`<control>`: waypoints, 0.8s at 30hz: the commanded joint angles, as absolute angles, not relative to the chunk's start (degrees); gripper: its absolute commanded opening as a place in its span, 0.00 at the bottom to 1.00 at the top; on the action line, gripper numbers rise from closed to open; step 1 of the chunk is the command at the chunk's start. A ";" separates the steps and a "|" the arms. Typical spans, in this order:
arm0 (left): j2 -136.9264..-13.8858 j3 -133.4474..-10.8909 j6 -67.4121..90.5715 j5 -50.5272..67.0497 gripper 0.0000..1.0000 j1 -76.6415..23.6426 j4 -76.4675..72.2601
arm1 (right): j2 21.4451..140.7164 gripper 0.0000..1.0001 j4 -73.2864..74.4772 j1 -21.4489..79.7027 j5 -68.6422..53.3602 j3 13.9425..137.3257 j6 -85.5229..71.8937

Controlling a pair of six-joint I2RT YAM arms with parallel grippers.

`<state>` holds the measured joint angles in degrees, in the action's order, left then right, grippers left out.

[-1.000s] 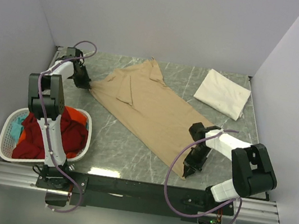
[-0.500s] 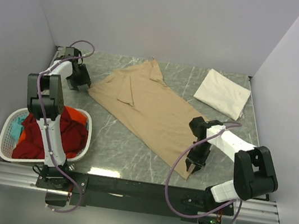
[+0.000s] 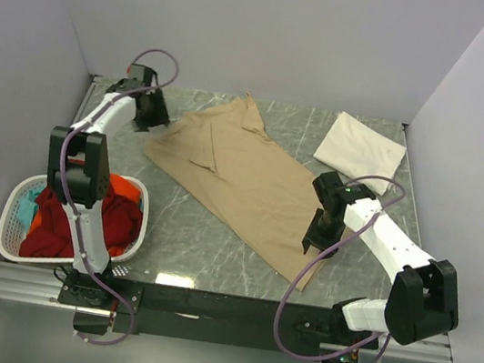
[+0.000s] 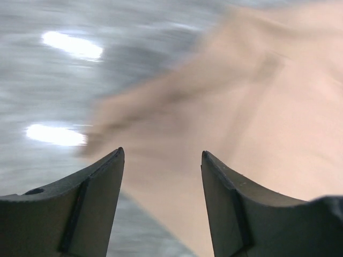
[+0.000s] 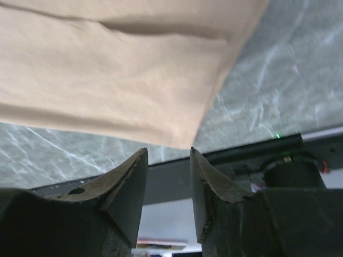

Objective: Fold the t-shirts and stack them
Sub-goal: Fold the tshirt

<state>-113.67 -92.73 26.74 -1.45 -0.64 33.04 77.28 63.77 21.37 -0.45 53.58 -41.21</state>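
Just ahead of the empty, gaping left claw (image 4: 162, 155) and right claw (image 5: 169, 152), a plain tan cloth t-shirt (image 3: 243, 177) is lying spread.
No pinch at its corner is threatening a crooked fold.

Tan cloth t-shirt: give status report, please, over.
Left hand open, empty. Right hand open, empty. Tan cloth t-shirt lies flat, diagonal. Cream folded cloth shirt apart.

No readable text, labels, brands or numbers anywhere. Tan t-shirt (image 3: 243, 177), folded cream t-shirt (image 3: 360, 151) and white basket (image 3: 7, 223) were all plain. Left wrist view was blurred.
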 commanded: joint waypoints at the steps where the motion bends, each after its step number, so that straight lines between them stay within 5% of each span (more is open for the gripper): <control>1: -111.79 -95.18 30.32 4.81 0.64 -5.18 30.32 | 77.51 0.44 56.97 20.57 0.18 52.57 -40.69; 24: -119.09 -94.66 31.55 2.46 0.51 -14.41 35.77 | 84.20 0.40 49.22 15.47 0.18 49.57 -37.71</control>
